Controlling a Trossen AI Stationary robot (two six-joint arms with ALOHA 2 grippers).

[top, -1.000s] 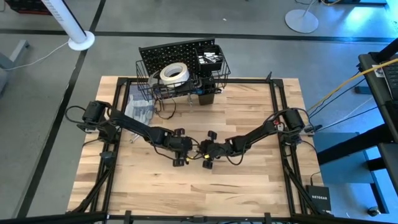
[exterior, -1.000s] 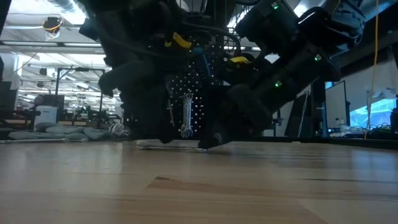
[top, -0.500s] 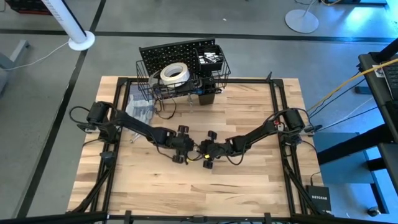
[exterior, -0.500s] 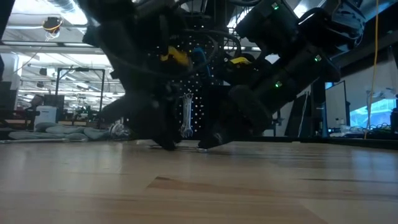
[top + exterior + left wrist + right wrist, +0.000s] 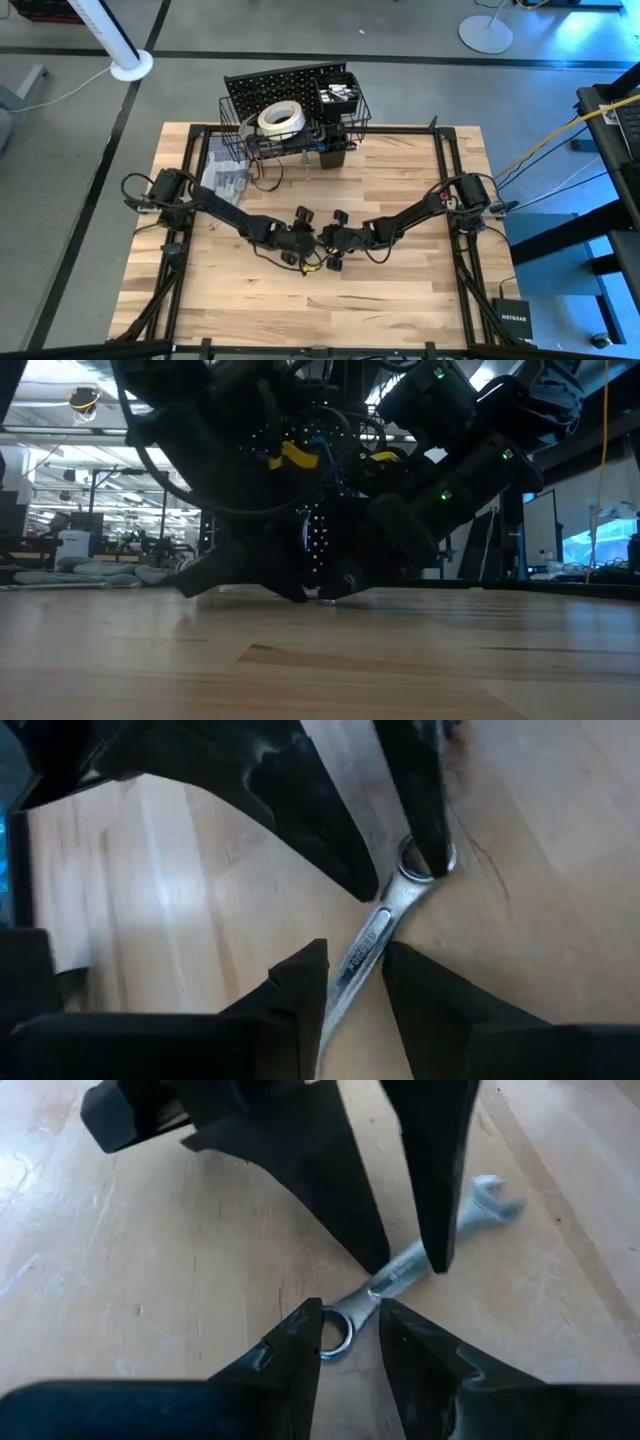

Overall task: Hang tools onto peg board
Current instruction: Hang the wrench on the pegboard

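We note the silver wrench [image 5: 372,948] lying flat on the counter [image 5: 400,290] well in front of the peg board [image 5: 270,88], long axis running between both grippers. Left gripper [image 5: 352,982] straddles its shaft, right gripper [image 5: 348,1342] straddles its ring end. The left arm has swung closer since earlier.

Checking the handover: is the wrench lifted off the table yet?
No. The wrench lies flat on the table, with both tools' fingers straddling it.
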